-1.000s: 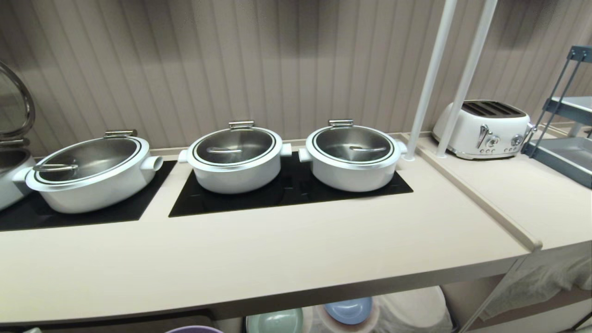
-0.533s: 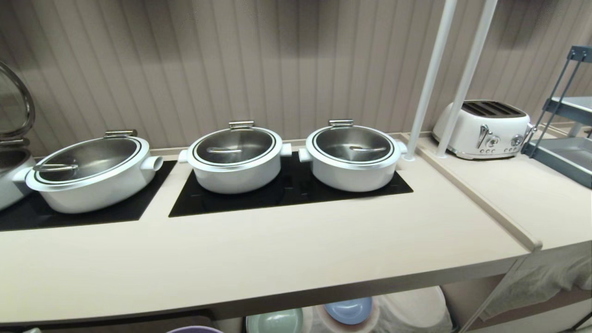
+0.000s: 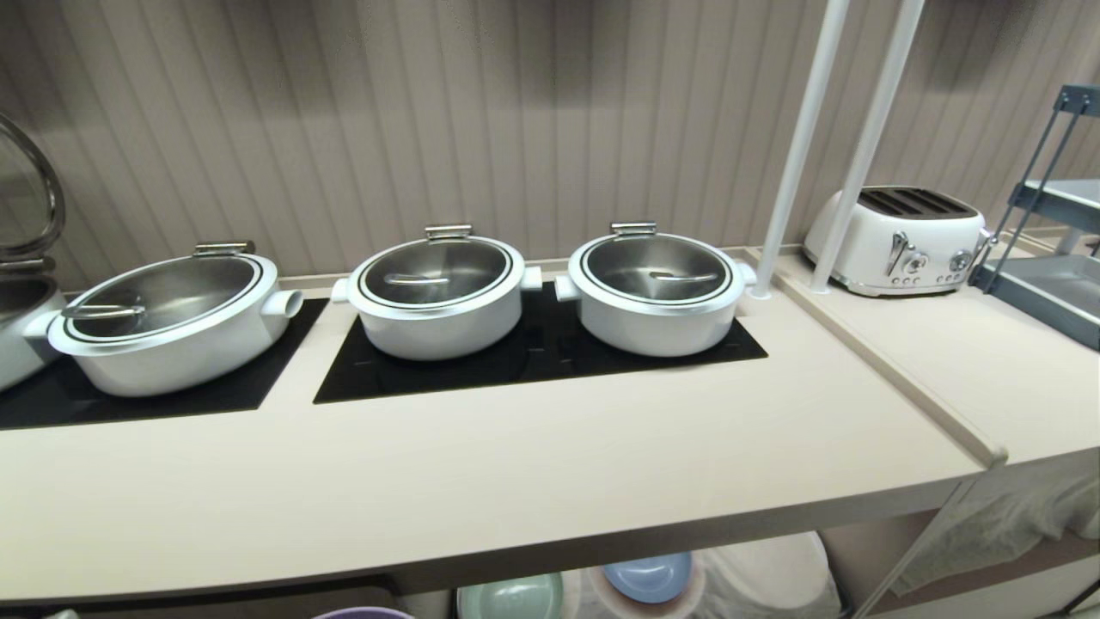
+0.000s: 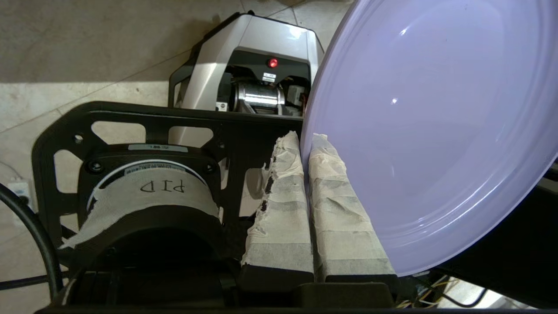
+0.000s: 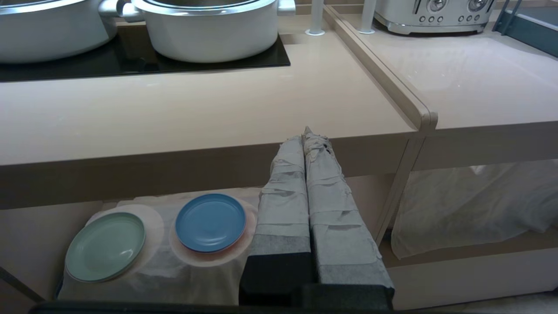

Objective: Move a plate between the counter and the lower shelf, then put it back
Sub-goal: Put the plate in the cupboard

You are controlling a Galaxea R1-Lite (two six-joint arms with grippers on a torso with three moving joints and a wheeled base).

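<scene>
The left end effector [image 4: 305,144] grips the rim of the smooth, glossy lilac plate [image 4: 436,131], tilted below the bench's [image 3: 516,481] front edge, while the right end effector [image 5: 306,133] rests clenched, empty.

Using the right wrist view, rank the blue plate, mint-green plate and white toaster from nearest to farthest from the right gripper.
1. Round blue plate, on the lower shelf, just beside the right gripper.
2. Round mint-green plate, same shelf, beyond the blue one.
3. White metal toaster, at the counter's back.
</scene>
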